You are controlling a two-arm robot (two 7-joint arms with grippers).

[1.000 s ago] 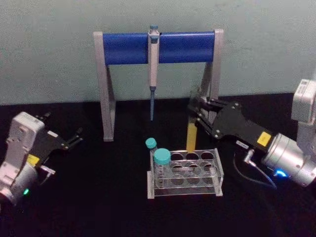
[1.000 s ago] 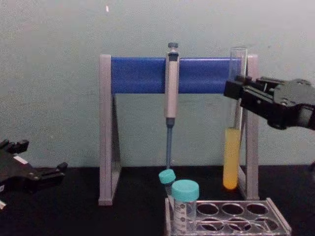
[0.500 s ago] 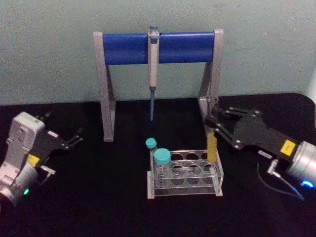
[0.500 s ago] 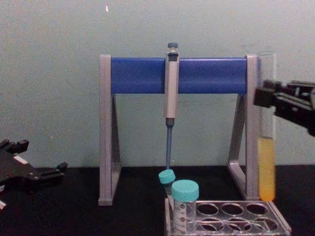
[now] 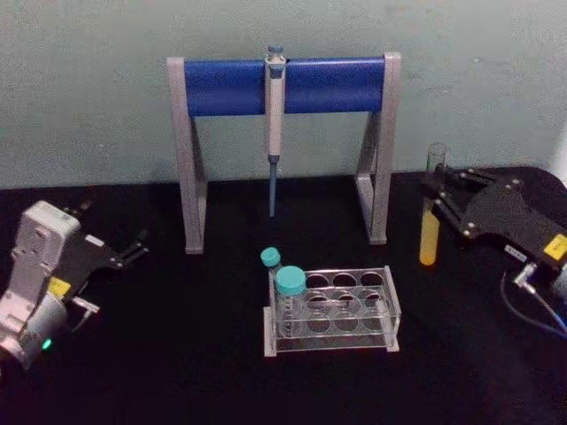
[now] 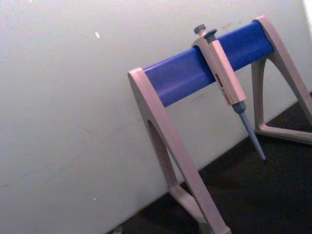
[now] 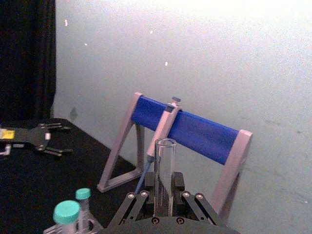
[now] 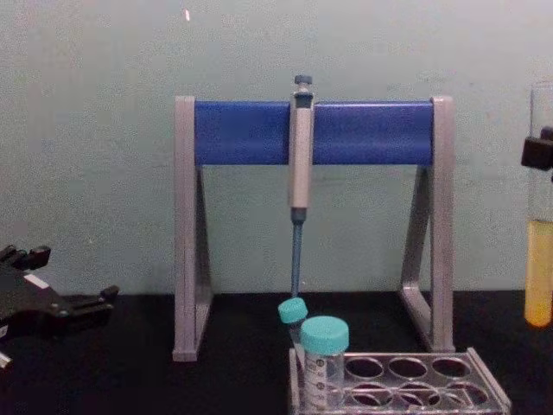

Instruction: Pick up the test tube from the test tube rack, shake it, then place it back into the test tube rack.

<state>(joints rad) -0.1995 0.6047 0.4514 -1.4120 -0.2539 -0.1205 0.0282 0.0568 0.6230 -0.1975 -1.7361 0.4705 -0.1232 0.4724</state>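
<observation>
Nearest the robot, the test tube rack (image 5: 330, 343) is sitting on the black table (image 5: 177, 372). It is carrying two teal-capped vials (image 5: 290, 282) at its left end, and its other holes are standing vacant. Each of those holes is a small target. If the tube is coming down off-centre or tilted, its rounded bottom could be striking the top plate, shoving the light rack or jolting the vials.

Off to the left, the left gripper (image 5: 135, 247) is idling low by the table with its fingers apart.

Farther back and well to the right of the rack, the right gripper (image 5: 440, 189) is clamping the test tube (image 5: 429, 237), holding it upright and clear of the table. The tube is wearing no cap, so a hard shake could be flinging the yellow-orange liquid out of its mouth. The smooth glass could also be slipping through the pads. The fingers are pinching the tube's upper part, with the open mouth standing above them and the liquid hanging below.

Beyond, the pipette stand (image 5: 283, 86) is holding a pipette (image 5: 275, 124). Its right leg is standing near the tube, so a wide swing could be knocking against it.
</observation>
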